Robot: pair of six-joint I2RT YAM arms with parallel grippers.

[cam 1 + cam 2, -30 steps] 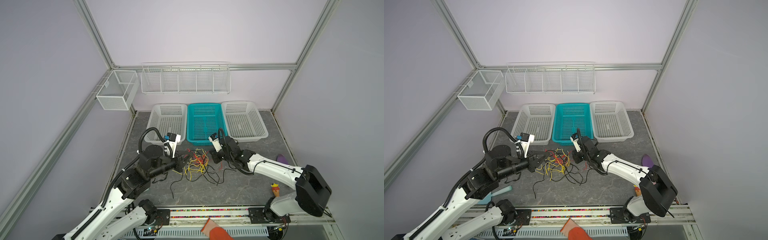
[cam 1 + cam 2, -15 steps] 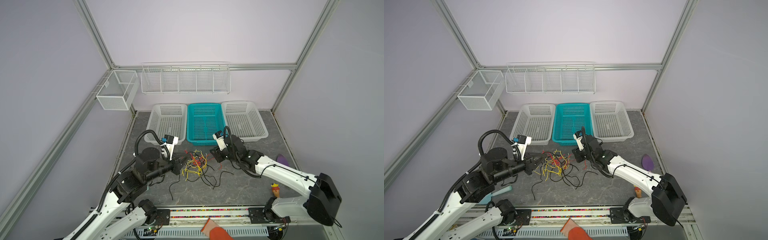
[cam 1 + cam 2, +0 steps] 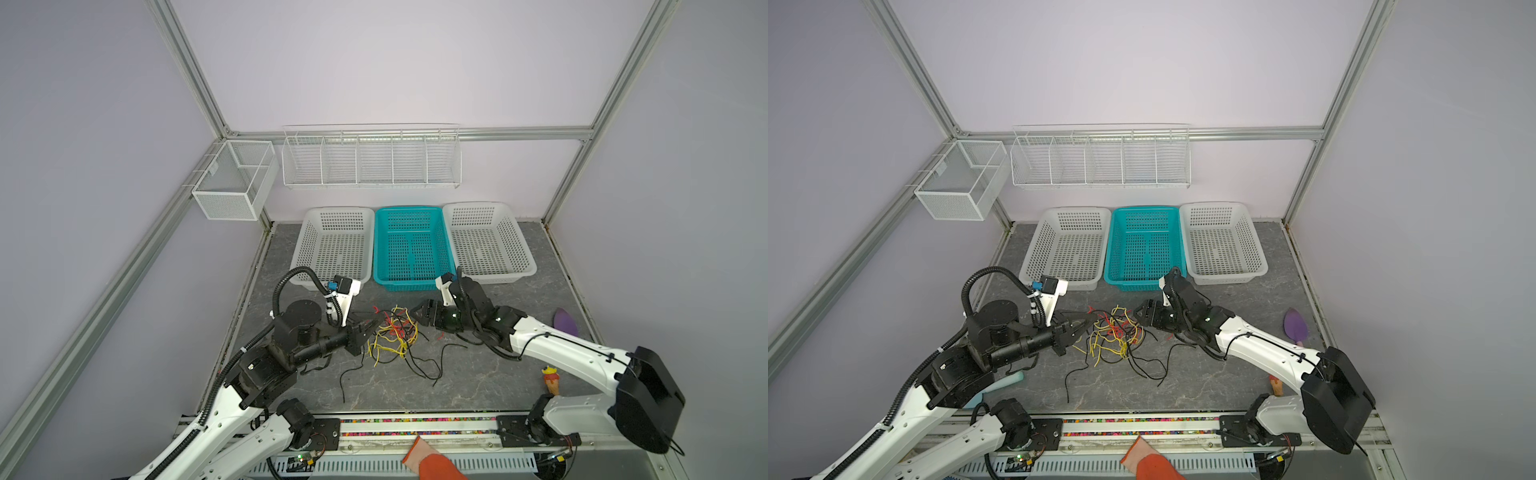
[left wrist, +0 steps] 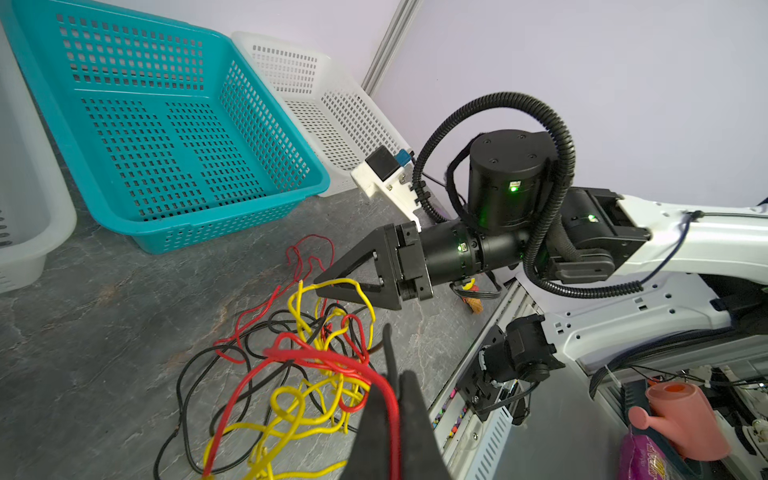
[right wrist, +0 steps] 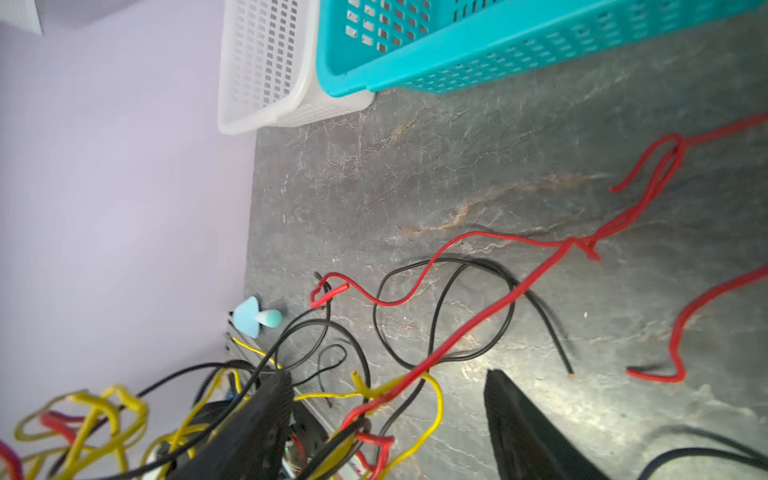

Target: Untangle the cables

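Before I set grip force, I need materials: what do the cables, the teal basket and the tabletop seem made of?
The cables: thin wire in red, yellow or black plastic insulation, likely; smooth, slightly glossy, limp and kinked.
The teal basket: moulded plastic, perforated walls, soft sheen.
The tabletop: dark grey, veined like stone, matte; real slate or a printed sheet, I cannot tell.

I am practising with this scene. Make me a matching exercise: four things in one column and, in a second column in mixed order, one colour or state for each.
Column 1
1. left claw
2. right claw
3. middle basket
4. cables

Column 2
a. teal
b. open
c. tangled in a heap between the two claws
d. shut on a red cable

Pairs: 1-d, 2-b, 3-a, 4-c
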